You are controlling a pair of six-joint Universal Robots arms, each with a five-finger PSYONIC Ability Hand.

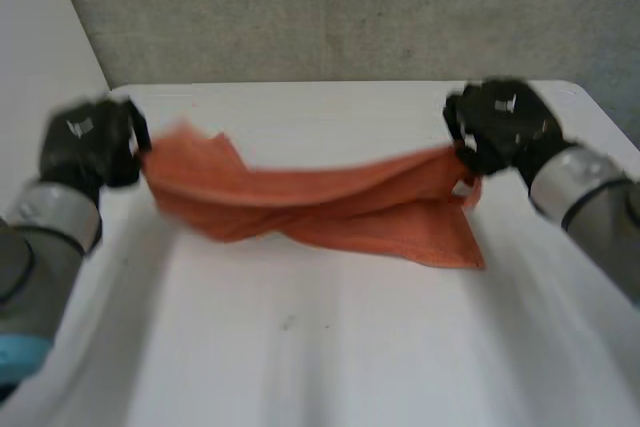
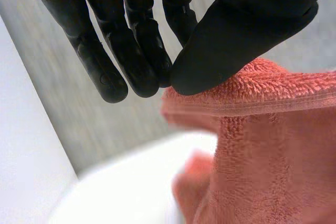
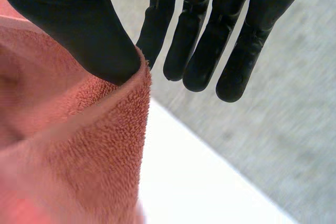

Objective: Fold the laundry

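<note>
As left hand (image 1: pixel 88 142) and right hand (image 1: pixel 505 125) pinch it, towel (image 1: pixel 330 202) sags.

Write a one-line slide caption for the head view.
An orange towel sags between the left robot hand and right robot hand, each pinching one end over the white table.

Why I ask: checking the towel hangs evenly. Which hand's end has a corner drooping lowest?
The end at the right hand: a corner of the orange towel droops below it toward the table; the end at the left hand is bunched beside it.
</note>
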